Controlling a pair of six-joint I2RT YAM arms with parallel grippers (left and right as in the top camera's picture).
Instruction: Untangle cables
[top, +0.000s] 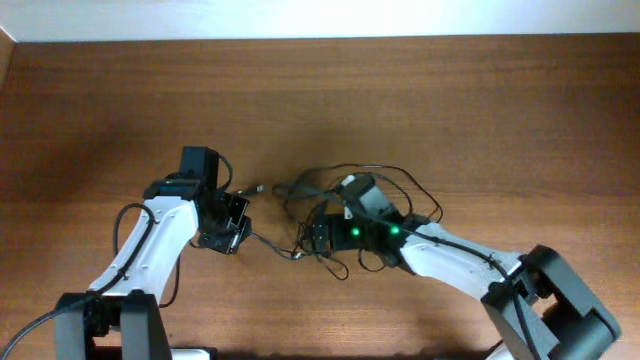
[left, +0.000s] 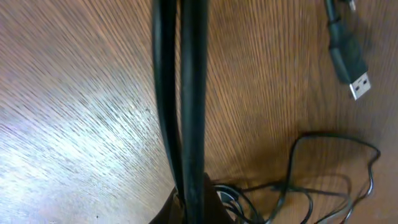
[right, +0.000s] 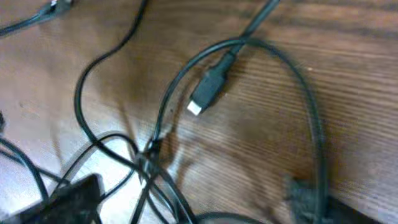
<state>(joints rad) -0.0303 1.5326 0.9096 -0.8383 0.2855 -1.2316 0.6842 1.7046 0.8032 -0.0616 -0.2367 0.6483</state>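
- Overhead view, cables (top: 297, 192): thin black wires in a loose tangle at the middle of the worktop (top: 450, 100), lying between the two end effectors. Loops arc out on the far side of the right end effector.
- One strand (top: 270, 243) trails from the tangle across to the left end effector.
- Left wrist view: two black strands (left: 194, 93) run side by side up the middle of the frame. Thin loops (left: 336, 135) lie flat at lower right.
- USB plug (left: 347, 62): black body with a silver tip, at upper right, resting on the wood apart from the loops.
- Right wrist view: several strands cross and bunch at a knot (right: 149, 152). A wide loop curves round to the right.
- White-tipped plug (right: 208, 90): black, lying inside that loop, tip towards lower left.
- Left end effector (top: 238, 225): low over the worktop, just left of the tangle, at the end of the trailing strand. It is clenched.
- Right end effector (top: 318, 236): in among the wires at the tangle's near edge. Its fingers are blurred, but wide open.
- Worktop: brown wood grain.
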